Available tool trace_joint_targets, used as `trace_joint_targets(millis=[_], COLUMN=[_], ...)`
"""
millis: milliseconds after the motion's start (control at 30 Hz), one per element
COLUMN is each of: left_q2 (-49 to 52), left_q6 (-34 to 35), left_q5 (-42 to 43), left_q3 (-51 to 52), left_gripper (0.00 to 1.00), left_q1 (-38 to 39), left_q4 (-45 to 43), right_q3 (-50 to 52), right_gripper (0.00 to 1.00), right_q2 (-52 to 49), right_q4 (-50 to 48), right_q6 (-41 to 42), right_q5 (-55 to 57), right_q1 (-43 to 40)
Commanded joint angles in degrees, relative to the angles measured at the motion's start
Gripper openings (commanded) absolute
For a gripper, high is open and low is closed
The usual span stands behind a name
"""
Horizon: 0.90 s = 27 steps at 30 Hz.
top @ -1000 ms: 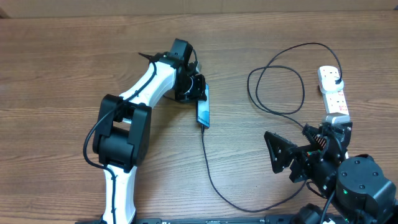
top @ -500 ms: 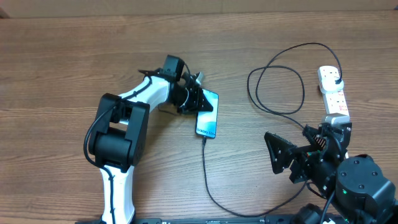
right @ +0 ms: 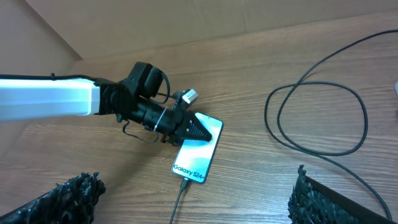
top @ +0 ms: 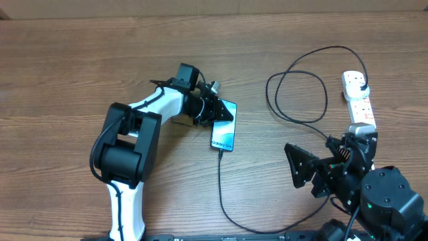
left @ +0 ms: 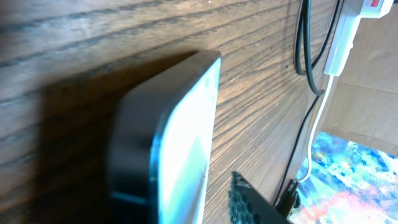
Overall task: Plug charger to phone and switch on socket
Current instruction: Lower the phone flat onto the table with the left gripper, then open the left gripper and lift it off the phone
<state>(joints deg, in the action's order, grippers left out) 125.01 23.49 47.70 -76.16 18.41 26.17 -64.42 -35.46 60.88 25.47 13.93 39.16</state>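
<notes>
Wood, brown and streaky, makes the worktop [top: 67, 60]. It looks smooth, so things can slide on it. The phone [top: 224, 130] lies flat near the middle of the overhead frame, with its screen up. The thin black charger [top: 223, 184] meets the phone's lower end and looks plugged in. Then it loops away to the white socket [top: 359, 100] at the upper right, where its plug head sits.

The left gripper [top: 211, 112] is at the phone's upper end. I cannot tell if it is pinching the phone or not. The right gripper [top: 314, 161], at the lower right, has its fingers wide apart with nothing in them.

I think the phone is light, hard and slippery, and its glass can crack, so hold it by the long side edges. The cable is bendy, so take it near the tip. The socket's switches are small and need one careful fingertip.

A plain brown board [right: 124, 25] stands behind the worktop.
</notes>
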Motion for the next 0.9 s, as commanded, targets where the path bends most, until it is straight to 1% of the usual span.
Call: trace_joint_targets(millis=[0,233,333,467,567,667,867], left_q2=[6.8,6.8,6.8,6.8,6.8,6.8,6.8], left_q6=[1.6,1.8,4.3,10.6,12.8,12.9,12.8], left_q5=[-21.2,-25.2,-28.0,-33.0,-34.9,-36.7,-41.0], left_q3=[4.4,4.4,4.4,4.4,4.4,4.4,4.4], left_gripper=[0.42,0.55,0.59,0.64,0.67,0.72,0.74], left_q1=[0.2,0.2,0.2,0.2,0.2,0.2,0.2], left_q4=[2.1,2.4,2.9,4.3,5.0,5.9,8.7], right_q3=[0.3,0.3,0.3,0.3,0.3,0.3,0.3], right_gripper=[1.0,1.0,1.0,1.0,1.0,1.0,1.0], right_q2=[0.0,0.0,0.0,0.0,0.0,0.0,0.0], right_q4=[0.1,0.4,0.4,0.5,0.5,0.5,0.5], right_q6=[0.3,0.3,0.3,0.3,0.3,0.3,0.3], right_q5=[0.6,0.6,0.6,0.6,0.6,0.6,0.6], right_q1=[0.1,0.1,0.1,0.1,0.1,0.1,0.1])
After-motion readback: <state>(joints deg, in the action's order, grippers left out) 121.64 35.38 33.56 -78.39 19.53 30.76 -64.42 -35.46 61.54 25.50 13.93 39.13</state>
